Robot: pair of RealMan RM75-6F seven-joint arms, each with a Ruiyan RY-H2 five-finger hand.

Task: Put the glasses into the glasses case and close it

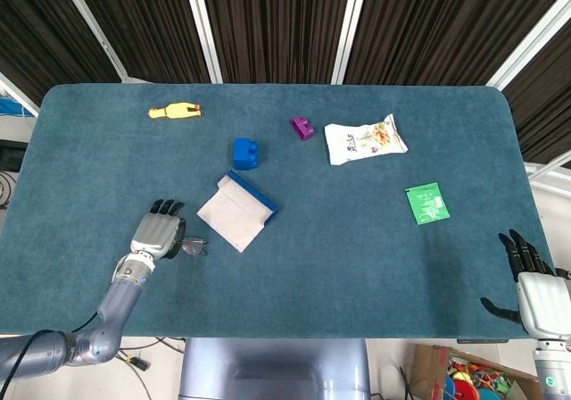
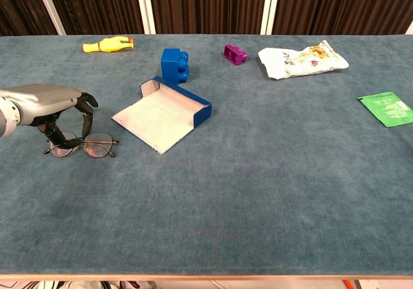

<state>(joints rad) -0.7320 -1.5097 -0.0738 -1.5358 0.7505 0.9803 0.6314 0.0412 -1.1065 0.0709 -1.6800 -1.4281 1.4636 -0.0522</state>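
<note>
1. My left hand [image 2: 48,105] arches over the glasses [image 2: 82,145], fingers [image 2: 85,116] curled down around the near lens; I cannot tell whether they grip the frame yet. My right hand [image 1: 533,286] rests spread at the desk [image 2: 271,186] edge, holding nothing.
2. Risk, as I judge it: the thin wire frame could slip or twist on the felt if my fingers close unevenly.
3. The glasses lie flat just left of the open glasses case [image 2: 162,114], long axis running left-right, temples apparently folded.
</note>
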